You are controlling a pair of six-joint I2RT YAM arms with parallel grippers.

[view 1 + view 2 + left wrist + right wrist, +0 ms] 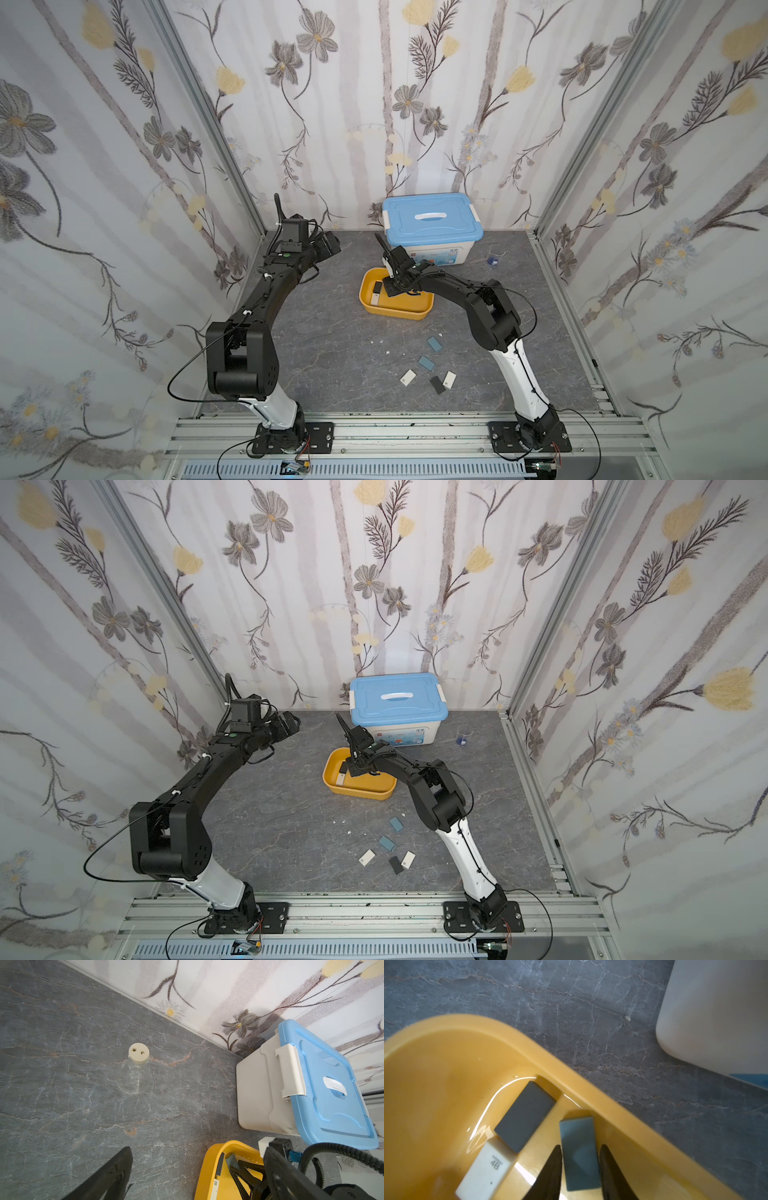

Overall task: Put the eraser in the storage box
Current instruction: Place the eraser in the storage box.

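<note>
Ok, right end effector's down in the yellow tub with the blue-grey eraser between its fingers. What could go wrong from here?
The blue-grey rectangular eraser sits between the fingers of the right end effector; it might cling to one and lift back out. They are near the wall of the shallow yellow plastic tub, so retreating could catch its rim and shift it.

The grey marbled counter (332, 374) carries a yellow storage box (390, 313), a blue-lidded white bin (432, 220) behind it, a small beaker (493, 260), a stoppered flask (135, 1076), and five loose erasers (427, 363) near the front.
</note>
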